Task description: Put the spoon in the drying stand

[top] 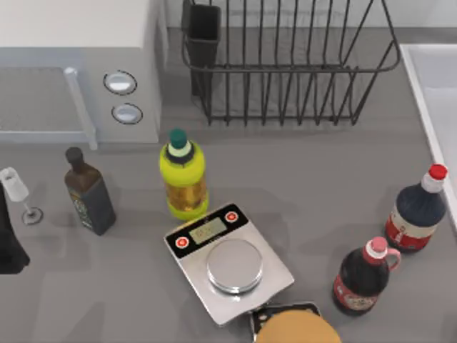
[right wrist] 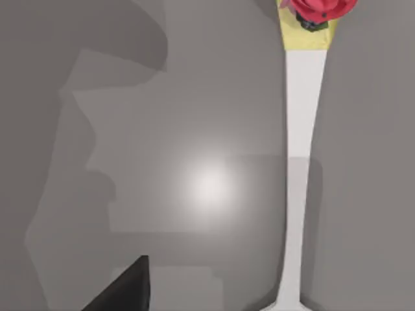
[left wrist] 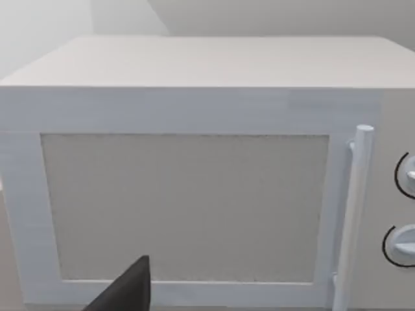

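Note:
The spoon [right wrist: 301,162] lies on the grey table in the right wrist view: a long white handle with a yellow end and a red flower ornament. A dark part of my right gripper [right wrist: 123,291] shows beside it, apart from the handle. The drying stand [top: 285,68], a black wire rack with a black utensil cup [top: 203,39] at its left corner, stands at the back middle of the table. My left arm [top: 8,246] sits at the table's far left edge, its gripper [left wrist: 123,291] facing the microwave.
A white microwave [top: 78,64] fills the back left. A yellow-green bottle [top: 183,175], a dark bottle [top: 89,193] and a small white glass [top: 18,193] stand before it. A scale [top: 228,261], an orange round object [top: 296,330] and two red-capped bottles [top: 418,211] [top: 364,275] occupy the front.

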